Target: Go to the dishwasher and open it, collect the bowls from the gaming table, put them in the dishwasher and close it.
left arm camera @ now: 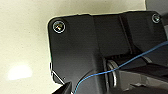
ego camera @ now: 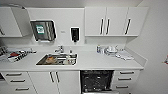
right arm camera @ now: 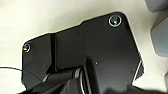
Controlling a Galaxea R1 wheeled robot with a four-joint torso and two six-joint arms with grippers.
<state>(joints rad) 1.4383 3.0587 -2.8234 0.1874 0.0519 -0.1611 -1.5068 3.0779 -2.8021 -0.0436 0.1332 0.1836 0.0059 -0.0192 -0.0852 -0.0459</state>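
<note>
Dishwasher [ego camera: 97,81] open under counter [ego camera: 100,62], dark racks showing. Sink [ego camera: 58,59] left of it. No writing legible. Gripper state: cannot tell.

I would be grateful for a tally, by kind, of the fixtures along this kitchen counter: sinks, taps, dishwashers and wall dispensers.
Sink: 1
Tap: 1
Dishwasher: 1, standing open
Wall dispensers: 2, a paper towel one and a dark soap one
Total: 5

no text can be read; the green label on the paper towel dispenser [ego camera: 43,30] is blurred.
</note>
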